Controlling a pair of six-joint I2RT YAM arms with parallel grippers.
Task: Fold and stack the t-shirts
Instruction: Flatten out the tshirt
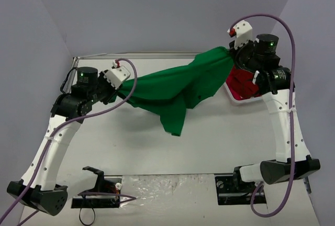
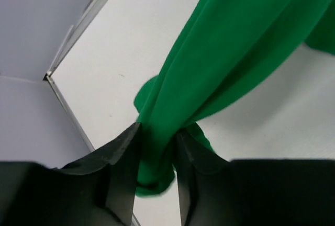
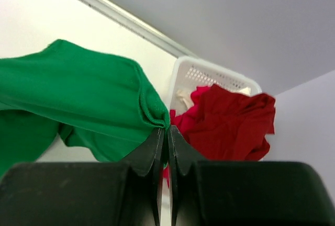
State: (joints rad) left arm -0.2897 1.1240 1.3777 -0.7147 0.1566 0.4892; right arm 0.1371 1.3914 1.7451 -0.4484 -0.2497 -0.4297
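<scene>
Green t-shirt point(image 1: 178, 87) aloft over table point(image 1: 131, 147); red t-shirt point(image 3: 230, 124) in basket point(image 3: 196, 74).

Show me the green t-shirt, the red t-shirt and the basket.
green t-shirt point(image 1: 178, 87), top external view, middle of the stretched span
red t-shirt point(image 3: 230, 121), right wrist view, bunched middle
white basket point(image 3: 204, 74), right wrist view, lattice back wall

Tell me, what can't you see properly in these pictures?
- Top view: red shirt is mostly hidden by the right arm and the green shirt.
- Right wrist view: the inside of the basket is covered by the red shirt.
- All views: green shirt is bunched up, so its sleeves and collar can't be told.
</scene>
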